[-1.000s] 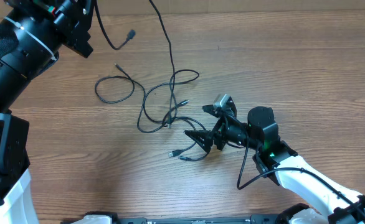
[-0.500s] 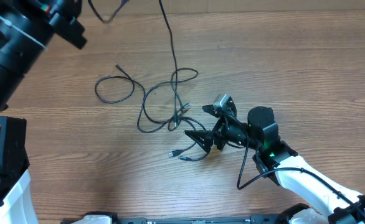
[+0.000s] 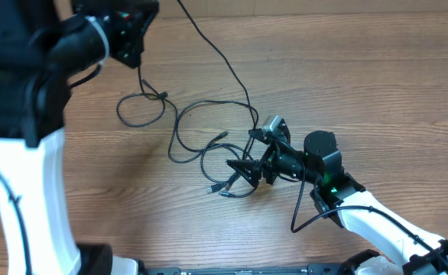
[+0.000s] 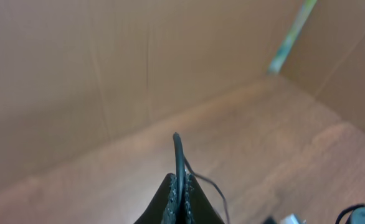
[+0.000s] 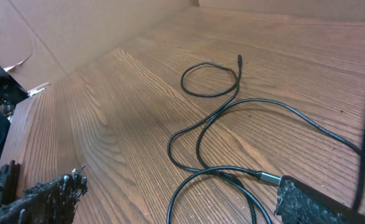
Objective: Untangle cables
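On brown wood-grain table (image 3: 377,84): cords in a tangle

At left we see our L gripper (image 4: 179,190) pinched shut on one thin black cable (image 4: 178,149). Mid-table, thin black plug-ended cords (image 3: 171,143) lie looped. At right, R gripper (image 3: 243,151) gapes wide, gripping nothing, cords betw. its fingers.

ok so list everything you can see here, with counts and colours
cables: several, exact count unclear, black, tangled mid-table
cable strand: 1, black, lifted up off the tangle
table: 1, brown wood, under everything
cardboard wall: 1, tan, along the table's edge
left arm: 1, black and white, left side of the overhead view
right arm: 1, black and white, lower right of the overhead view
left gripper: 1, black, raised, shut on the cable strand
right gripper: 1, black, open, low at the tangle's right edge
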Tool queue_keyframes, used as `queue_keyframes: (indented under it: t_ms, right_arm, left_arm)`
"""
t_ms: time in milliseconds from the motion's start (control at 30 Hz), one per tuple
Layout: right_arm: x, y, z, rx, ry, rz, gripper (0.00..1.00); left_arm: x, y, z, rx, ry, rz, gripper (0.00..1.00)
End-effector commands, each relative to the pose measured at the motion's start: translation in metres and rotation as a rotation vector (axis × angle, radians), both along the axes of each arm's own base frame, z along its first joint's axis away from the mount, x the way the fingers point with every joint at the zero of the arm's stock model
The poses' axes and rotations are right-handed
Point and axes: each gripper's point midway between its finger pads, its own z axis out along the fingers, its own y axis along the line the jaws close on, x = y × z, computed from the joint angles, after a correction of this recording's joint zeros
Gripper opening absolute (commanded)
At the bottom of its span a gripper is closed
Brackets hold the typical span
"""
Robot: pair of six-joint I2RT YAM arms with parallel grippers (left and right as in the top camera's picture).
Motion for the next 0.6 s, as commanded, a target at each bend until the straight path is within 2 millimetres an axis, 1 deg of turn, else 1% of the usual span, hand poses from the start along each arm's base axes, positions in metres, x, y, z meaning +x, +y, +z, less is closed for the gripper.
queue_keyframes:
  t_ms: [0, 100, 167, 267, 367, 433, 567]
  right_arm:
    - [0.001, 0.0, 0.001, -0.001, -0.008, -0.007, 1.0]
    - [0.002, 0.0, 0.001, -0.001, -0.008, -0.007, 1.0]
    - [0.002, 0.0, 0.001, -0.001, -0.008, -0.007, 1.0]
    - [0.002, 0.0, 0.001, -0.001, -0.008, -0.007, 1.0]
    - [0.003, -0.001, 0.001, -0.003, -0.009, -0.014, 1.0]
    - [0.003, -0.001, 0.001, -0.003, -0.009, -0.015, 1.0]
    - [0.003, -0.001, 0.0, -0.004, -0.007, -0.015, 1.0]
  left_arm:
    - [0.015, -0.007, -0.02, -0.003, 0.052, -0.045, 0.04]
    - [0.02, -0.021, -0.023, -0.053, 0.064, -0.135, 0.04]
    - [0.021, -0.028, -0.021, -0.078, 0.055, -0.182, 0.04]
    - [0.02, -0.034, -0.013, -0.101, 0.029, -0.219, 0.04]
    - [0.015, -0.041, -0.002, -0.141, -0.002, -0.271, 0.04]
    - [0.01, -0.046, 0.01, -0.171, -0.032, -0.315, 0.04]
    - [0.001, -0.05, 0.039, -0.202, -0.13, -0.353, 0.04]
